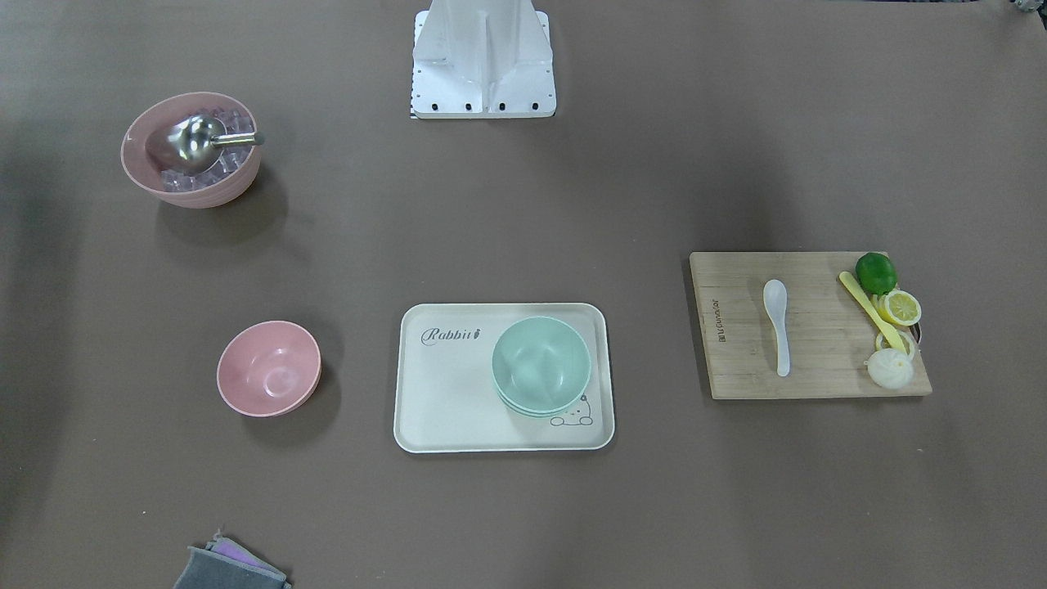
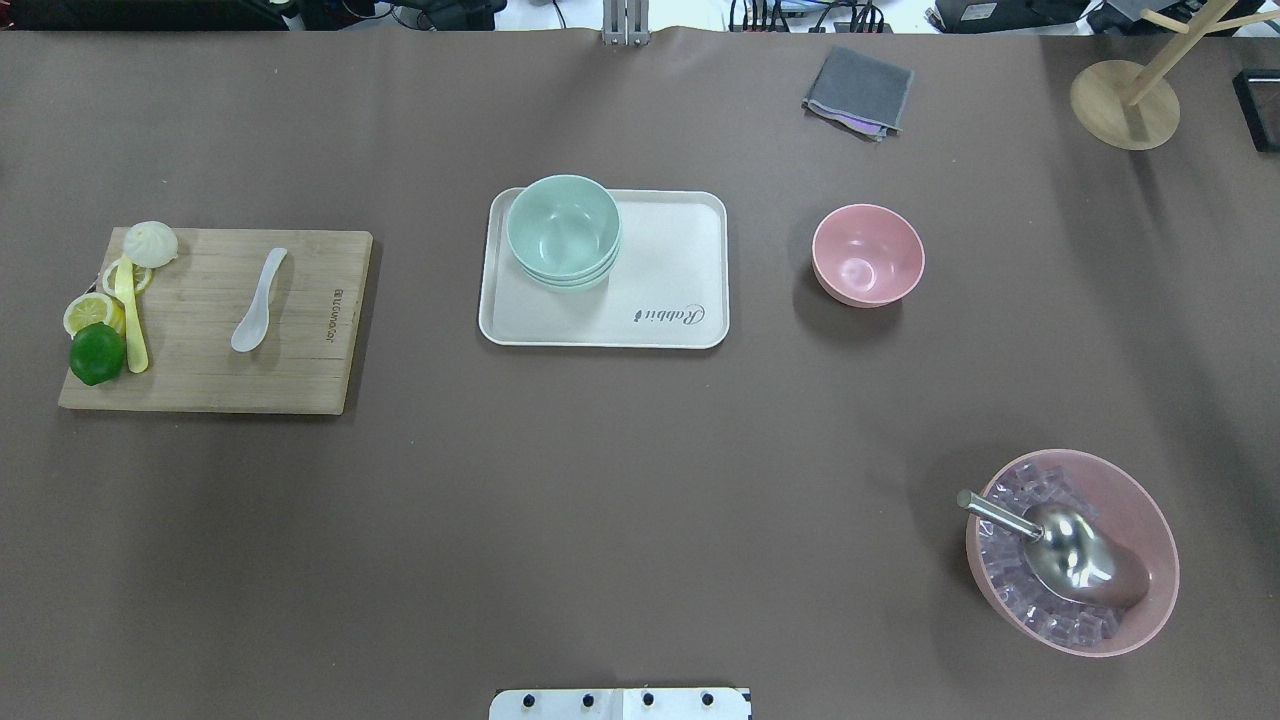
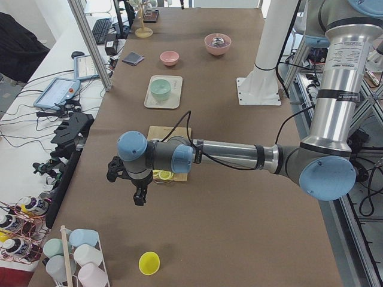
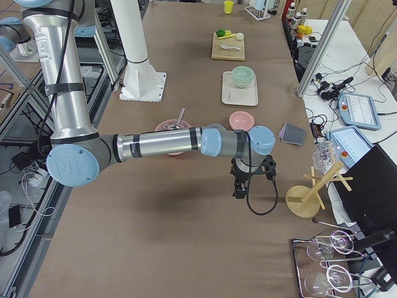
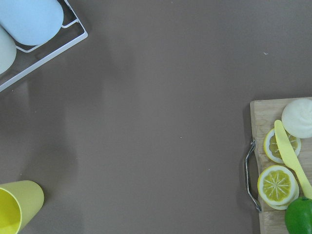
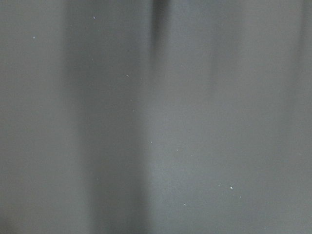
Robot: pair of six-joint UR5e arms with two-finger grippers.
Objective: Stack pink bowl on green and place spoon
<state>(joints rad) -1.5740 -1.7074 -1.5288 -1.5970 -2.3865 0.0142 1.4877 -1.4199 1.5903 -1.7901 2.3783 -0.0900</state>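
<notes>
A small empty pink bowl [image 2: 867, 255] stands on the brown table, to the right of a cream tray [image 2: 670, 260]. Stacked green bowls [image 2: 563, 230] sit on the tray's far left corner. A white spoon [image 2: 259, 300] lies on a wooden cutting board [image 2: 300, 370] at the left. My left gripper [image 3: 139, 194] hangs over the table's left end, beyond the board. My right gripper [image 4: 239, 189] hangs over the right end, past the pink bowl [image 4: 241, 120]. Both show only in the side views, so I cannot tell whether they are open or shut.
A large pink bowl [image 2: 1070, 550] of ice cubes with a metal scoop is at the near right. A lime, lemon slices, a yellow knife and a bun [image 2: 150, 243] sit on the board's left edge. A grey cloth [image 2: 858, 90] and a wooden stand [image 2: 1125, 100] are at the back right.
</notes>
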